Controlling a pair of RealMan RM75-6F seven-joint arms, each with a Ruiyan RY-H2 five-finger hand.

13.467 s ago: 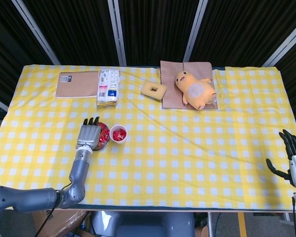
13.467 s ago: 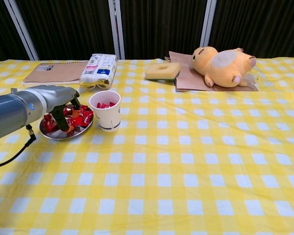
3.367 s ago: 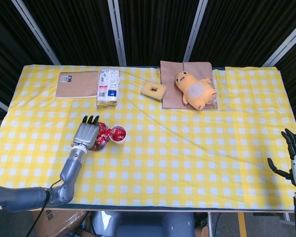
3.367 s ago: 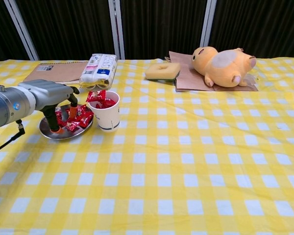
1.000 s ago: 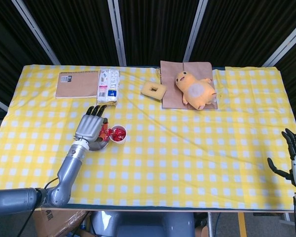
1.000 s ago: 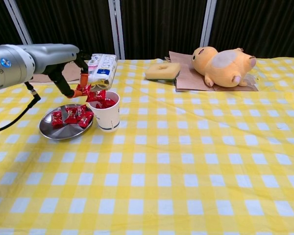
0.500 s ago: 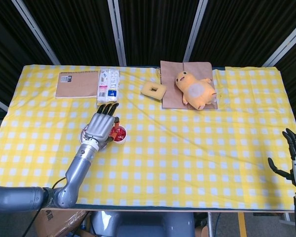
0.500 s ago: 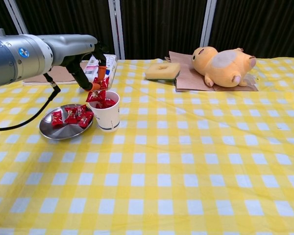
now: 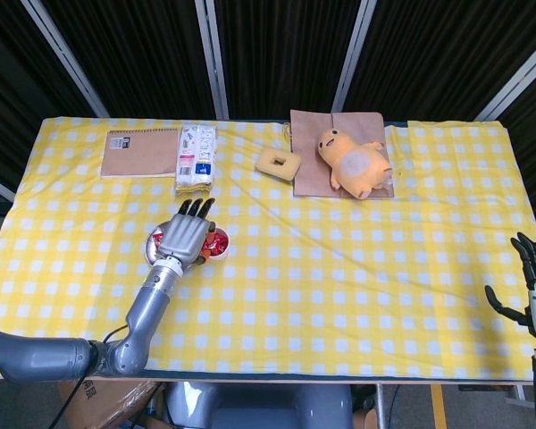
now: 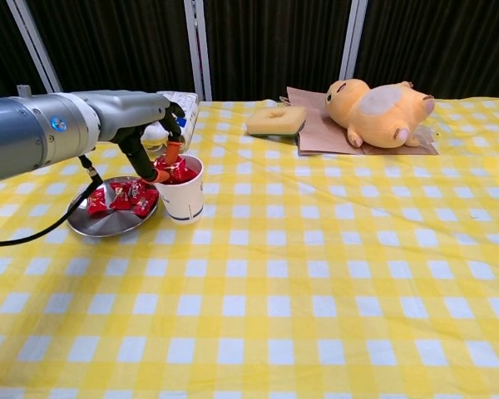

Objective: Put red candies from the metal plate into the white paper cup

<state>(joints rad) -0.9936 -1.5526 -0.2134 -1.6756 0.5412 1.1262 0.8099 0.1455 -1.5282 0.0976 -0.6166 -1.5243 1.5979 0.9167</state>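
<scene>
Red candies (image 10: 173, 169) heaped in cup (image 10: 183, 199) — under left robot hand (image 10: 150, 125).

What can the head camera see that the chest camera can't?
Only the head view shows the right hand, hanging off the table's far right edge, and the whole notebook. Only the chest view shows the left hand's fingers dipping into the heaped white paper cup, and the candies on the metal plate. Both show the left hand, cup, plate, sponge and plush toy.

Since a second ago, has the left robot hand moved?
Yes. The left robot hand has shifted right from above the metal plate to over the white paper cup, fingertips at its mouth.
</scene>
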